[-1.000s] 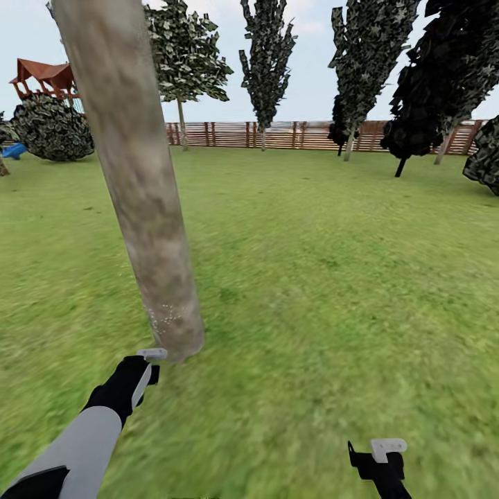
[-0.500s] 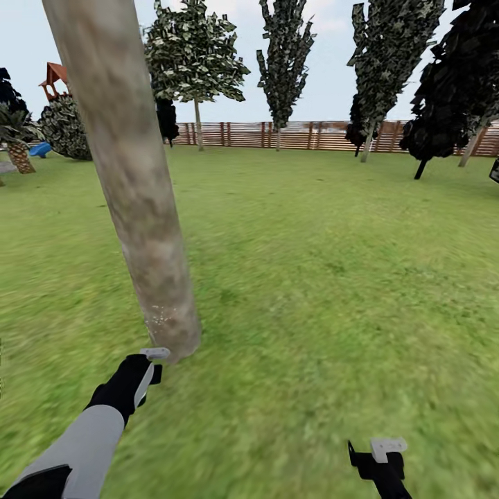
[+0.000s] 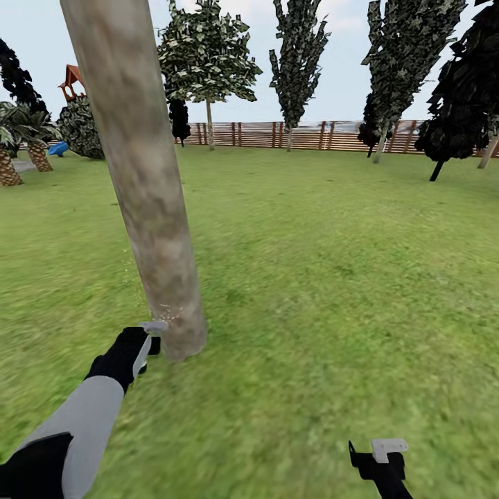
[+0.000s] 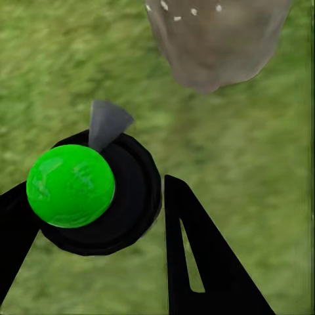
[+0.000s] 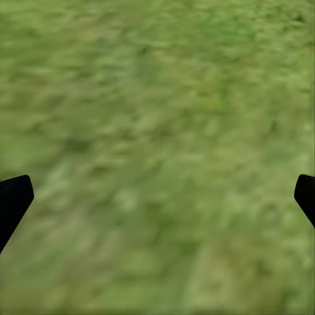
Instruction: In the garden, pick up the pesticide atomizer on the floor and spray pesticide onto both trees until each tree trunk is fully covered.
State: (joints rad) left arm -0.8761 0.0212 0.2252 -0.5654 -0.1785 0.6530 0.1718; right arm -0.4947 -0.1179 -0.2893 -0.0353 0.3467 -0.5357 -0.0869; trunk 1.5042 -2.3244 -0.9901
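The pesticide atomizer [image 4: 98,197], a black round body with a bright green ball on top and a grey nozzle, sits between the black fingers of my left gripper [image 4: 92,203], which is shut on it. The nozzle points at the base of the near tree trunk [image 4: 216,39], a short gap of grass away. In the head view my left gripper [image 3: 151,339] is right beside that thick grey-brown trunk [image 3: 149,201], low down, where a few white specks dot the bark. My right gripper [image 3: 380,454] hangs open over grass at the lower right. A second tree [image 3: 208,59] stands far back near the fence.
Green lawn [image 3: 333,263] stretches ahead to a brown slat fence [image 3: 305,135]. Narrow dark trees [image 3: 298,48] line the back and right. Short palms [image 3: 10,149] and a red-roofed play structure [image 3: 69,76] stand at far left.
The whole view has shifted rightward, so the camera turned left. My left gripper with the atomizer has moved up along the trunk, farther above its base. The right arm keeps its place.
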